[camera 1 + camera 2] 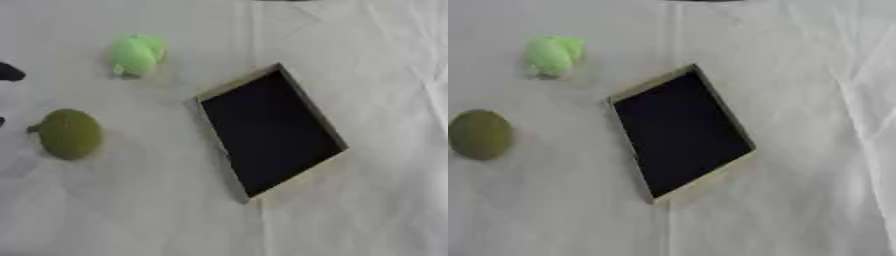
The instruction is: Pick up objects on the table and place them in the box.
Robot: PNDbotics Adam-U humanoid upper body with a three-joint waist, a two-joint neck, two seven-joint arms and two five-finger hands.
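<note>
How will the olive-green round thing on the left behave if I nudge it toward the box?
The olive-green round object looks rounded and smooth, so it may roll instead of sliding. The wrinkled white cloth might slow it. The box has a raised rim, so lifting seems safer.

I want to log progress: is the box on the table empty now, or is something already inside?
Empty, as far as visible: the box shows only a dark interior. The light green object and the olive round object lie outside, to its left.

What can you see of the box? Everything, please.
The box is a shallow open rectangle with thin tan, cardboard-looking walls and a dark interior in which nothing shows. It lies flat on the white cloth near the middle, turned askew, one corner pointing away from the robot. Nothing touches it; both green objects lie apart to its left.
</note>
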